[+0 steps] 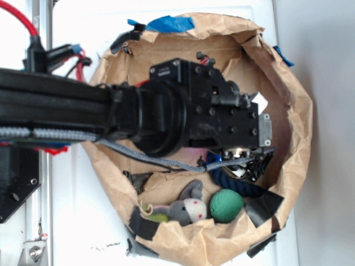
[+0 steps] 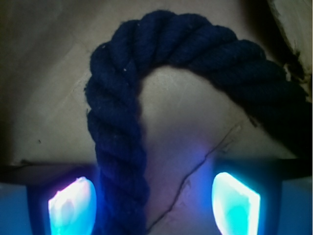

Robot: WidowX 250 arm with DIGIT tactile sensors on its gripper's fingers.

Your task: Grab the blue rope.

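Observation:
The blue rope (image 2: 122, 142) is a thick navy twisted rope bent into an arch on brown paper. One leg of it runs down between my glowing fingertips (image 2: 72, 205), close to the left one. My gripper (image 2: 154, 205) is open, its jaws wide apart, with a clear gap to the right finger. In the exterior view the gripper (image 1: 247, 165) hangs low inside the paper-lined bin, right over the rope (image 1: 236, 183), most of which the arm hides.
The crumpled brown paper bin (image 1: 294, 111) walls me in on all sides. A green ball (image 1: 226, 205) and a grey stuffed toy (image 1: 187, 208) lie at the bin's near edge. A grey cable (image 1: 150, 158) trails under the arm. Blue tape (image 1: 169, 23) marks the rim.

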